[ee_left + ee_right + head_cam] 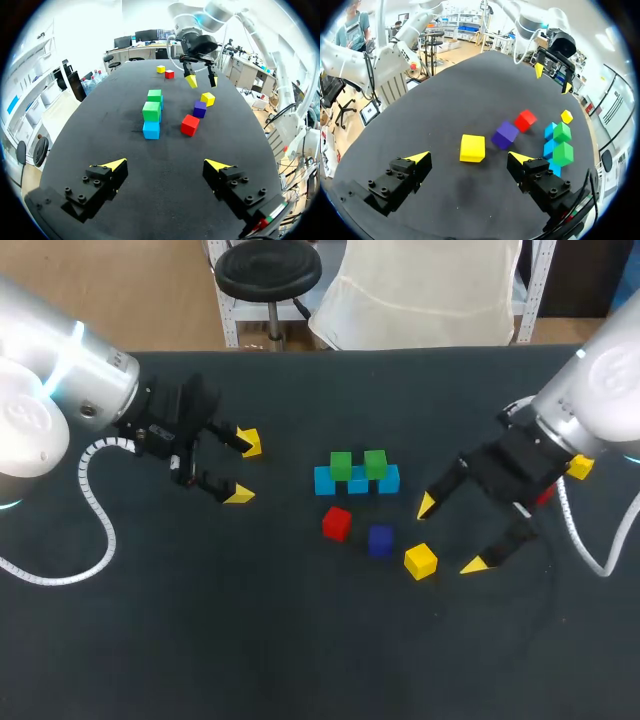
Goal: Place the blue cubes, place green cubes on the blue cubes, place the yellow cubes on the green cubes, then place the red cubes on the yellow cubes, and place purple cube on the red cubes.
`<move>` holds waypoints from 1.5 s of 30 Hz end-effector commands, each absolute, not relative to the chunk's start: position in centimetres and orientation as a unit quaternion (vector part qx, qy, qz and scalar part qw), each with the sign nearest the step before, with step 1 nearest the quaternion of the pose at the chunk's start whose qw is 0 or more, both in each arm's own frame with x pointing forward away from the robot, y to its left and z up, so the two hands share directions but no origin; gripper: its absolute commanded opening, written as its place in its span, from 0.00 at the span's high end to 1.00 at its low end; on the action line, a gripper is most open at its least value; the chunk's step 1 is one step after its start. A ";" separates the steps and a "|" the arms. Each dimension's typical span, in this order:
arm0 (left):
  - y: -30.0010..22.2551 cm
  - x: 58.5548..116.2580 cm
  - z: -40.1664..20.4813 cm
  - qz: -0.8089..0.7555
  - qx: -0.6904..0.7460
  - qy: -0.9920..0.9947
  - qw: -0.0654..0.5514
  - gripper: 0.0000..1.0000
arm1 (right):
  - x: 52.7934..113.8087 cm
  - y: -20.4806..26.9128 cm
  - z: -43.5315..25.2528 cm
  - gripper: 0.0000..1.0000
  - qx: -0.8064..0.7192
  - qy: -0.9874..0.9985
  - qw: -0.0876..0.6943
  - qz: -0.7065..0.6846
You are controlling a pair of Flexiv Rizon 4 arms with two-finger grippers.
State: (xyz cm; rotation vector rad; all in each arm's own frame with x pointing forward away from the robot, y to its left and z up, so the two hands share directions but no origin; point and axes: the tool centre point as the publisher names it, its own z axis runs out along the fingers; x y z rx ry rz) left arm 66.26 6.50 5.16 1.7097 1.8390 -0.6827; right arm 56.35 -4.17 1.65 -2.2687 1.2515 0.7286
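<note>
Right gripper (450, 535) was open and empty, yellow cube (472, 148) just ahead, centred between its fingers. Green cubes (341, 465) on the blue row (358, 482) lay beyond. Left gripper (245, 469), also open, sat well apart, so right was nearer.

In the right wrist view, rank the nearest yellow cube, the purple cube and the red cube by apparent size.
Largest: yellow cube
Next: purple cube
Smallest: red cube
This order follows nearness to the camera, so their true sizes may well match.
</note>
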 end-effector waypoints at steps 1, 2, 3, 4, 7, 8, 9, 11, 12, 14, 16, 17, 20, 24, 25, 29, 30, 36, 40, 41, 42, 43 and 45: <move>6.6 66.2 5.1 -0.253 0.634 0.680 0.269 0.00 | 56.3 -3.5 1.0 0.00 -0.823 0.452 0.219 0.266; 6.6 66.2 5.1 -0.253 0.634 0.680 0.269 0.00 | 56.2 -3.4 0.9 0.00 -0.822 0.453 0.218 0.267; 6.6 66.2 5.1 -0.253 0.634 0.680 0.269 0.00 | 56.2 -3.3 0.8 0.00 -0.822 0.454 0.217 0.268; 6.6 66.2 5.1 -0.253 0.634 0.680 0.269 0.00 | 56.1 -3.2 0.6 0.00 -0.821 0.455 0.216 0.269; 6.6 66.2 5.1 -0.253 0.634 0.680 0.269 0.00 | 55.9 -2.9 0.3 0.00 -0.820 0.457 0.214 0.271; 6.6 66.2 5.1 -0.253 0.634 0.680 0.269 0.00 | 55.8 -2.8 0.2 0.00 -0.820 0.456 0.213 0.271; 6.6 66.2 5.1 -0.253 0.634 0.680 0.269 0.00 | 55.8 -2.8 0.1 0.00 -0.821 0.455 0.212 0.270; 6.6 66.2 5.1 -0.253 0.634 0.680 0.269 0.00 | 55.7 -2.7 0.0 0.00 -0.822 0.456 0.210 0.271; 6.6 66.2 5.1 -0.253 0.634 0.680 0.269 0.00 | 55.7 -2.6 -0.1 0.00 -0.822 0.456 0.209 0.269; 6.6 66.2 5.1 -0.253 0.634 0.680 0.269 0.00 | 55.8 -2.5 -0.1 0.00 -0.822 0.457 0.208 0.268; 6.6 66.2 5.1 -0.253 0.634 0.680 0.269 0.00 | 55.8 -2.4 -0.2 0.00 -0.823 0.456 0.206 0.268; 6.6 66.2 5.1 -0.253 0.634 0.680 0.269 0.00 | 55.8 -2.4 -0.2 0.00 -0.823 0.457 0.205 0.268; 6.6 66.2 5.1 -0.253 0.634 0.680 0.269 0.00 | 55.8 -2.3 -0.3 0.04 -0.825 0.458 0.201 0.262; 6.6 66.2 5.1 -0.253 0.634 0.680 0.269 0.00 | 55.8 -2.3 -0.3 0.19 -0.824 0.462 0.196 0.261; 6.6 66.2 5.1 -0.253 0.634 0.680 0.269 0.00 | 55.8 -2.3 -0.4 0.25 -0.824 0.463 0.194 0.261; 6.6 66.2 5.1 -0.253 0.634 0.680 0.269 0.00 | 55.6 -2.3 -0.5 0.50 -0.824 0.466 0.190 0.261; 6.6 66.2 5.1 -0.253 0.634 0.680 0.269 0.00 | 55.6 -2.4 -0.5 0.51 -0.824 0.466 0.190 0.262; 6.6 66.2 5.1 -0.253 0.634 0.680 0.269 0.00 | 55.5 -2.4 -0.4 0.64 -0.825 0.465 0.188 0.262; 6.6 66.2 5.1 -0.253 0.634 0.680 0.269 0.00 | 55.5 -2.7 -0.2 0.92 -0.822 0.470 0.186 0.262; 6.6 66.2 5.1 -0.253 0.634 0.680 0.269 0.00 | 55.5 -2.7 -0.1 0.97 -0.820 0.473 0.187 0.262; 6.6 66.2 5.1 -0.253 0.634 0.680 0.269 0.00 | 55.6 -2.8 0.1 1.00 -0.816 0.480 0.187 0.262; 6.6 66.2 5.1 -0.253 0.634 0.680 0.269 0.00 | 55.7 -2.9 0.2 1.00 -0.814 0.484 0.187 0.261; 6.6 66.2 5.1 -0.253 0.634 0.680 0.269 0.00 | 56.1 -3.1 0.7 1.00 -0.811 0.495 0.187 0.250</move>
